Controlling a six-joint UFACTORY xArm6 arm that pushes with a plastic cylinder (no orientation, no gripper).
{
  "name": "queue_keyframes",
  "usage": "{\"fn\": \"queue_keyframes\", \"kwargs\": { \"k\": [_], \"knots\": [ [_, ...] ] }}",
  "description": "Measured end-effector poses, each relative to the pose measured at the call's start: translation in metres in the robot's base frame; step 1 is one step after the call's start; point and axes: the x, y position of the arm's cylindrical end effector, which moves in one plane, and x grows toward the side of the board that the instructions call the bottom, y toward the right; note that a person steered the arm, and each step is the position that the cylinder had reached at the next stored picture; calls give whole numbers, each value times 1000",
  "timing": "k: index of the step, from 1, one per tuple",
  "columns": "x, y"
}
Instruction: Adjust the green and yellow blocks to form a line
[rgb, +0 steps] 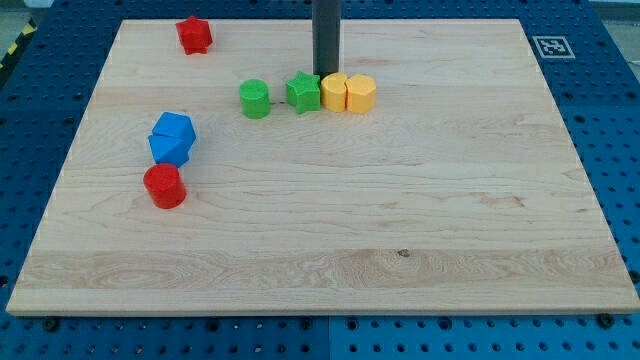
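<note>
A green cylinder (255, 99) stands left of a green star block (303, 92). Right of the star sit two yellow blocks touching each other: a rounded one (334, 93) and a hexagonal one (360, 94). The star touches the first yellow block. These blocks lie roughly in a row, with a gap between the cylinder and the star. My tip (325, 74) is just behind the row, toward the view's top, at the seam between the green star and the first yellow block.
A red star-like block (194, 35) lies near the board's top left. Two blue blocks (172, 138) sit together at the left, with a red cylinder (164, 186) just below them. The wooden board (400, 220) rests on a blue pegboard table.
</note>
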Motion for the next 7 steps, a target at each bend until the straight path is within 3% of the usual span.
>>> {"fn": "queue_keyframes", "kwargs": {
  "k": [1, 3, 7],
  "knots": [
    [-2, -3],
    [-20, -62],
    [-3, -45]
  ]
}}
